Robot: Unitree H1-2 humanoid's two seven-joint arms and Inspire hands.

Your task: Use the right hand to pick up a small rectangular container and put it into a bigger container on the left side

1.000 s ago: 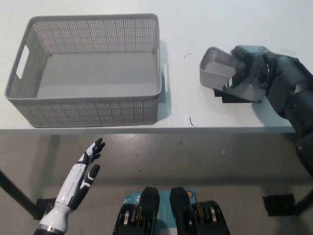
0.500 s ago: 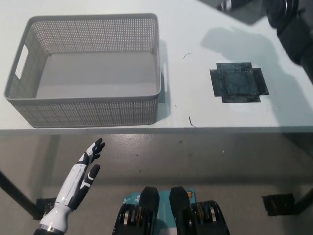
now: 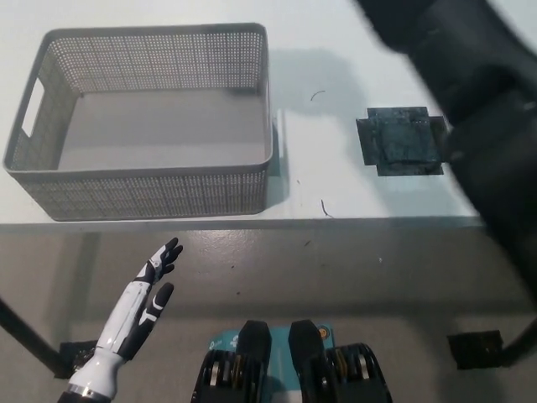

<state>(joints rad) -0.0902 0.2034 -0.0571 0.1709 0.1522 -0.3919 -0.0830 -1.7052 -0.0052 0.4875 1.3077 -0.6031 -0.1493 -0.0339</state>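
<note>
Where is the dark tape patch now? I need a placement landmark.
In the head view, the dark cross-shaped tape patch lies flat on the white table, right of the grey mesh basket, beside the black right arm.

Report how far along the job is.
Done: the small container is off the table; the dark marker patch where it would sit lies bare. In hand: the black right arm sweeps across the top right, blurred; its hand and the container are out of view. Left: the big basket holds nothing yet. The white left hand rests open, lower left.
</note>
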